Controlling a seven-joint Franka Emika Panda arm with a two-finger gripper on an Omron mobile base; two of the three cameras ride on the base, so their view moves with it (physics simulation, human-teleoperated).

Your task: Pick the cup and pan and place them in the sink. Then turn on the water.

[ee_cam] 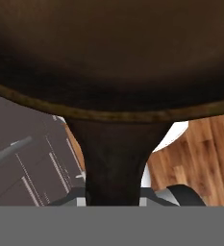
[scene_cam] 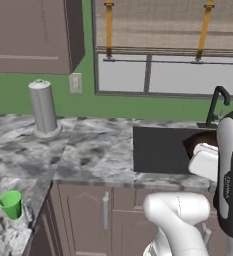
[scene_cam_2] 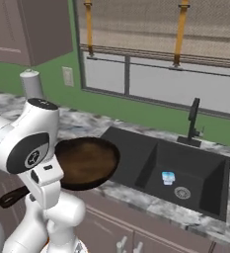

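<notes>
Right now my gripper (ee_cam: 114, 199) is clamped on the handle of the pan (scene_cam_2: 87, 162), holding it in the air level beside the left edge of the sink (scene_cam_2: 136, 148). Well apart, the cup (scene_cam: 11, 204) stands on the counter (scene_cam: 93, 150).

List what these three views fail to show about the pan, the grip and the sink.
- Fingertips: hand view, partly hidden behind the grey band at the bottom.
- Pan: left base view, mostly behind the arm.
- Sink: left base view, right part hidden behind the arm.
- Faucet lever position: right base view, too small.
</notes>
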